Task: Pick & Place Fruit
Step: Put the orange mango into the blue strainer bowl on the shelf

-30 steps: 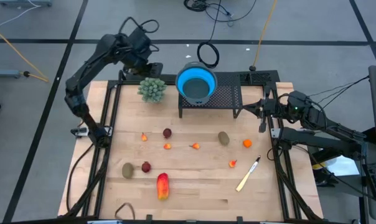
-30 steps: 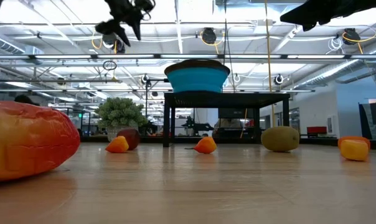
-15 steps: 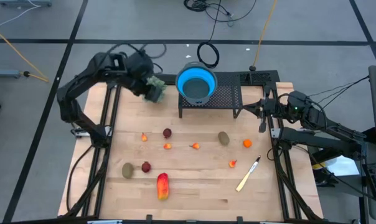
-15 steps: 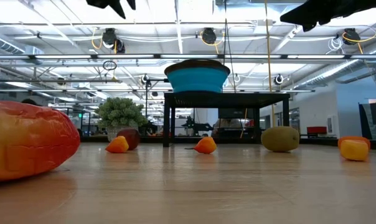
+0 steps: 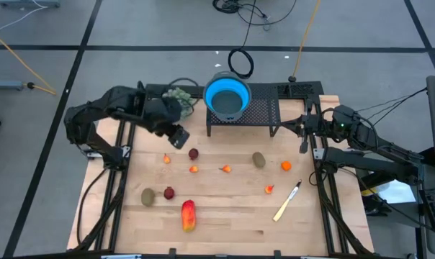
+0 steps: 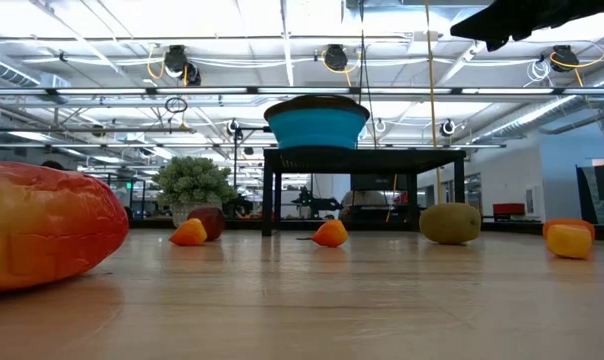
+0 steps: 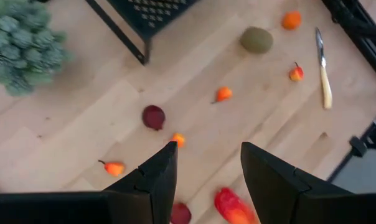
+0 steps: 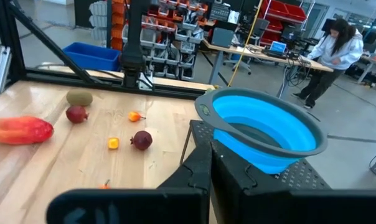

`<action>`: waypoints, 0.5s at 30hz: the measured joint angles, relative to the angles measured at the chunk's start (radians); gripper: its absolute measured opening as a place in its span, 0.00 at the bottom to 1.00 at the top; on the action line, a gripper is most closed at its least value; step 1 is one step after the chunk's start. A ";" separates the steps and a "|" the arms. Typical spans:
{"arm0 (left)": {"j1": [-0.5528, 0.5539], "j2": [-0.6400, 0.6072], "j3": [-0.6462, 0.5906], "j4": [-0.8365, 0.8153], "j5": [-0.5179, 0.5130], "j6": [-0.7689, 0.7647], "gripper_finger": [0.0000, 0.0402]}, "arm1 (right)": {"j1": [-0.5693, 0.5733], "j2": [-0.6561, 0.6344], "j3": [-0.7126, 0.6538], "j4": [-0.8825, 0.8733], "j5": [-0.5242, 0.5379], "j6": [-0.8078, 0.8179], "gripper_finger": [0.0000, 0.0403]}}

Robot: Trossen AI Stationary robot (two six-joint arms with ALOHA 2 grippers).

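Observation:
The fruit lies spread on the wooden table: a red-yellow oblong, two brown-olive ovals, two dark red balls and several small orange bits, one of them near the middle. My left gripper hangs open and empty above the table, near the far dark red ball, fingers pointing down. My right gripper waits shut and empty at the table's right edge, beside the stand.
A blue bowl sits on a black mesh stand at the far middle. A green bushy plant stands left of it, partly behind my left arm. A pale knife lies near the right. A person stands in the room beyond.
My left gripper has swung from the far left corner, over the plant, toward the table's near edge and a little right. It has tipped down and now points at the table, above the fruit. It has left the top of the low view.

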 joint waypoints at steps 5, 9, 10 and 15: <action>-0.079 0.000 -0.022 0.000 -0.010 -0.053 0.44 | 0.000 0.000 0.000 -0.005 0.000 -0.028 0.00; -0.135 0.000 -0.055 0.000 -0.017 -0.094 0.44 | 0.000 -0.004 0.000 -0.026 0.005 -0.011 0.00; -0.148 0.000 -0.070 0.001 -0.017 -0.104 0.44 | 0.000 -0.008 0.000 -0.029 0.009 0.010 0.00; -0.206 0.000 -0.149 0.002 -0.016 -0.219 0.44 | 0.000 -0.052 0.000 -0.064 0.066 0.077 0.00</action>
